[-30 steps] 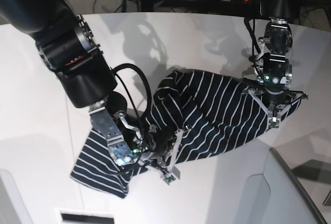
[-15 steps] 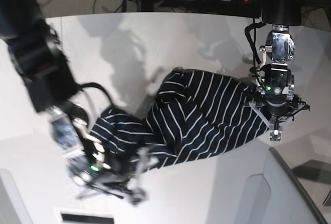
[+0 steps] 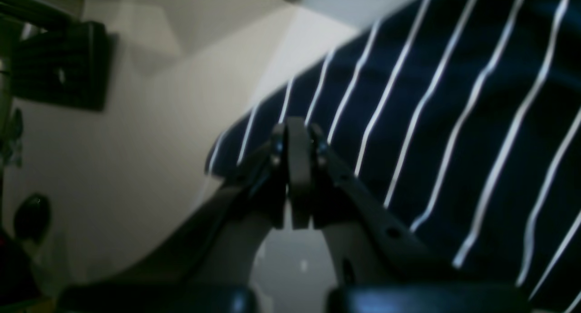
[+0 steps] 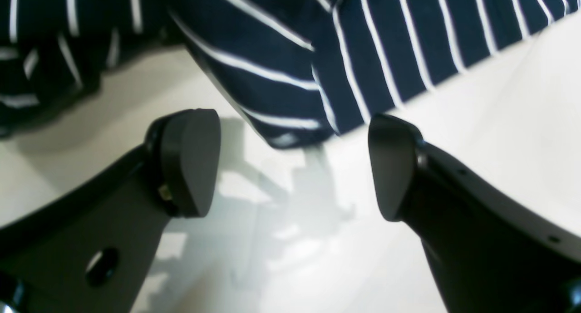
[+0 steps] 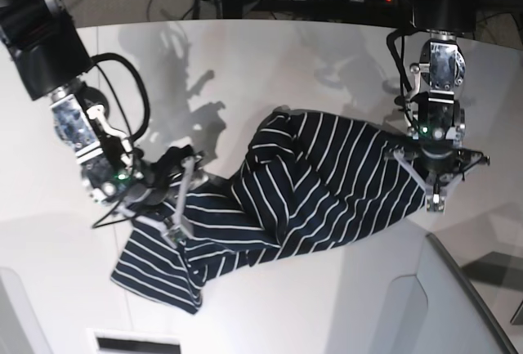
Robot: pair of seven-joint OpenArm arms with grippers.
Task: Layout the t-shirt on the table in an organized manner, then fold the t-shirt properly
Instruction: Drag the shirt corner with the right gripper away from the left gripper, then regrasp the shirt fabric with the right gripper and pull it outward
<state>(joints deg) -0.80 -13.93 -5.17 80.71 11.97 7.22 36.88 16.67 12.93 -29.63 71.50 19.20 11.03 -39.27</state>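
T-shirt (image 5: 310,190), soft, rumpled, thin white stripes, on smooth matte table (image 5: 245,68); left claw (image 3: 297,136) pinching its edge, right claw (image 4: 295,163) wide

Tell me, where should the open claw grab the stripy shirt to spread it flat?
Probably the loose lower corner of the t-shirt, which lies flat on the table away from the bunched middle. The open right gripper could come from the outer, bare-table side and pinch that thin edge. The left gripper, shut at the far end, gives something to pull against.
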